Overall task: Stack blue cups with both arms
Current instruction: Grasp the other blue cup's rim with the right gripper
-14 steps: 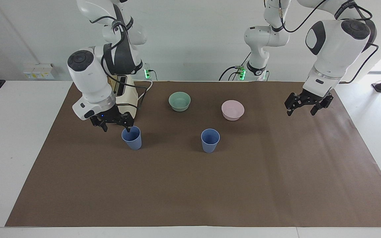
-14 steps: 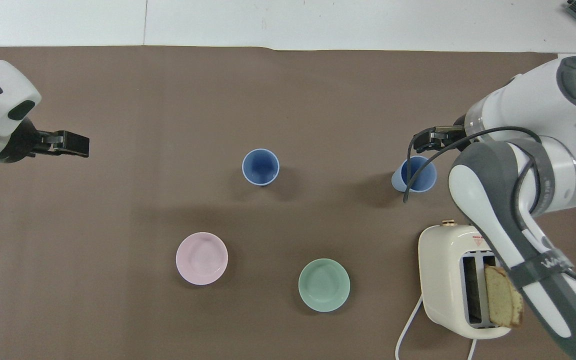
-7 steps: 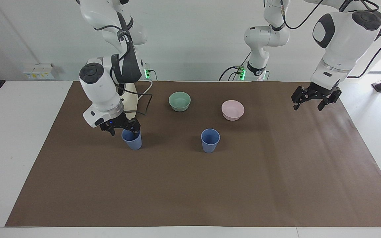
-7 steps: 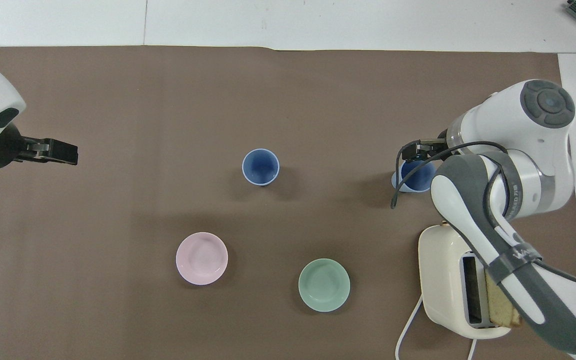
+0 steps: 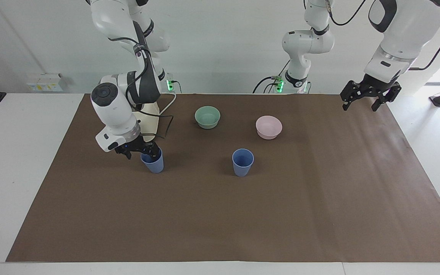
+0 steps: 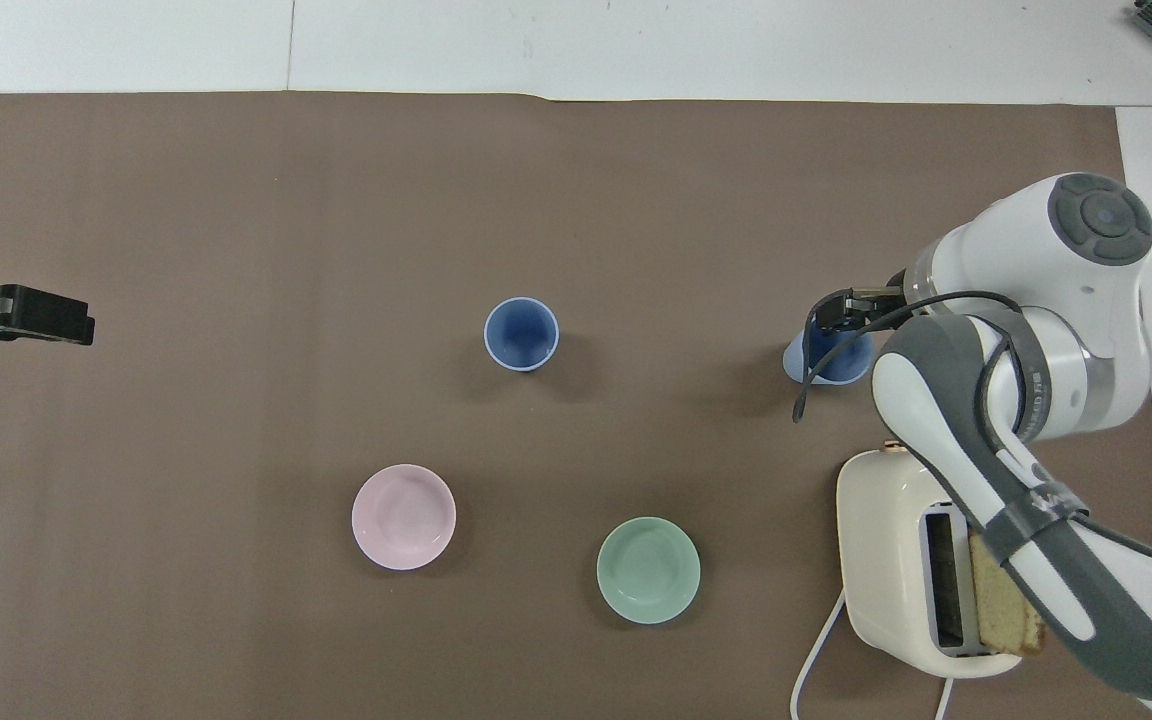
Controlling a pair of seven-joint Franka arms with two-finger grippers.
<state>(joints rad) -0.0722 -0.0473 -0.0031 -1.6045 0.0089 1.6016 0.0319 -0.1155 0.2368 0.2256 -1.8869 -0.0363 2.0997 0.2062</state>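
**Right gripper comes down on the first cup**

The right gripper (image 5: 141, 150) has come lower in the last second and now sits at the rim of the matte blue tapered plastic cup (image 5: 153, 163) near the right arm's end of the table, jaws wide, one finger seemingly inside. This looks like the moment just before grasping; nothing is lifted yet. The second blue plastic cup (image 5: 242, 162) stands untouched at mid-table, farther from the robots than the pink bowl (image 5: 268, 127) and the mint-green bowl (image 5: 207, 117). The left gripper (image 5: 368, 97) has risen and drawn back over the brown mat's edge (image 5: 220, 229), open and empty.

From overhead, the right arm covers part of the first cup, and whether the fingers touch its wall is not clear. The left gripper is cut off at the picture's edge there.
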